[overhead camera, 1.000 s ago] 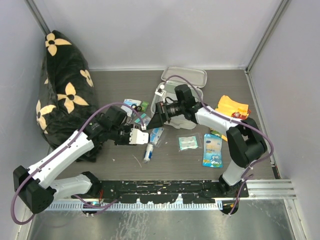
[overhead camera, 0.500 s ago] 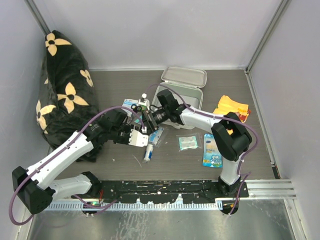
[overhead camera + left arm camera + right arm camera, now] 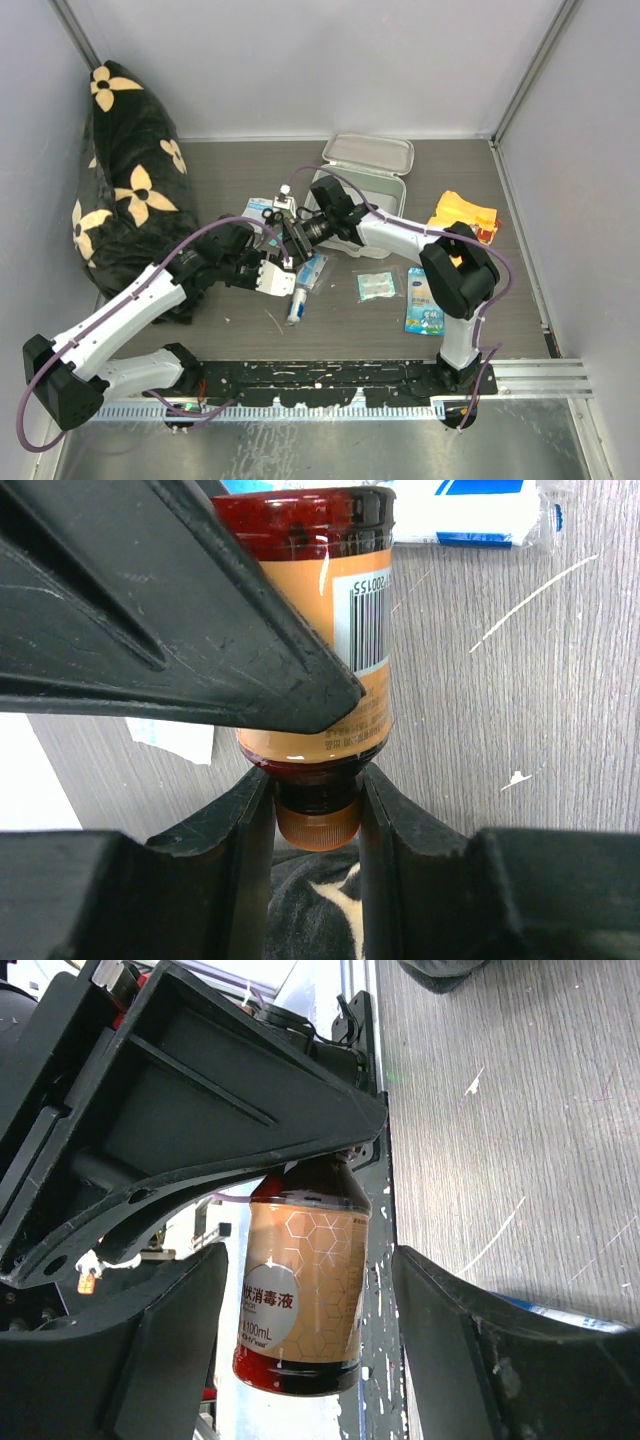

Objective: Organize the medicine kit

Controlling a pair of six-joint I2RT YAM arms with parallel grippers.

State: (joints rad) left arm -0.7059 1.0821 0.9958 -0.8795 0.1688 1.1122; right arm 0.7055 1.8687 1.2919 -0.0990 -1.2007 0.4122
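Left wrist view: left fingers (image 3: pixel 236 865) clamp the amber bottle (image 3: pixel 345 705); right fingers (image 3: pixel 465 1345) straddle it, apart.

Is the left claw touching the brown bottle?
Touching. The left wrist view shows the left claw pinching the bottle by its orange cap, on both sides.
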